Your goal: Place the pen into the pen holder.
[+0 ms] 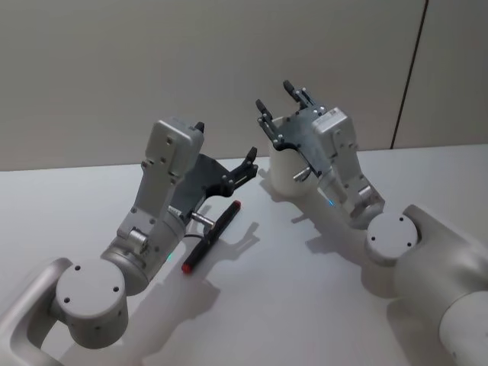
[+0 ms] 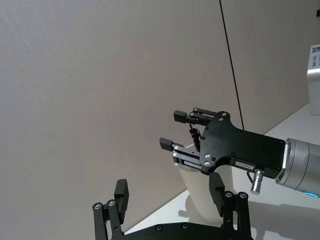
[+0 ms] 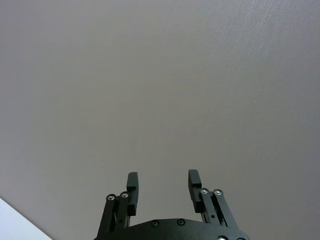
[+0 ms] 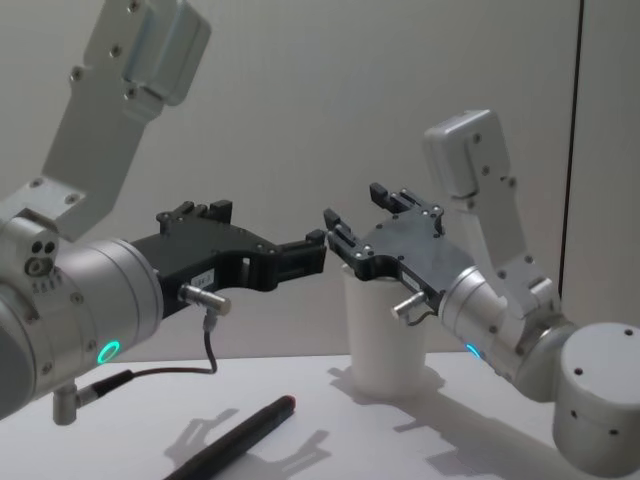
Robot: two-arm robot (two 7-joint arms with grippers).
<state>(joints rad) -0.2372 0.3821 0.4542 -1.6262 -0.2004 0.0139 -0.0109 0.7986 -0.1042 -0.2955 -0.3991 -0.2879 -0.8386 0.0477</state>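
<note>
The pen, black with red ends, lies flat on the white table beneath my left arm; the chest view has the pen near the front edge. The pen holder, a white paper cup, stands upright behind it. My left gripper hovers open and empty above the pen, pointing toward the cup. In the left wrist view its fingers are spread with nothing between them. My right gripper is open over the cup's rim, its fingers aimed at the wall. Both grippers are apart, only the right gripper above the pen holder.
The white table meets a plain grey wall close behind the cup. A dark vertical seam runs down the wall at the right. Both arm bases sit at the near table corners.
</note>
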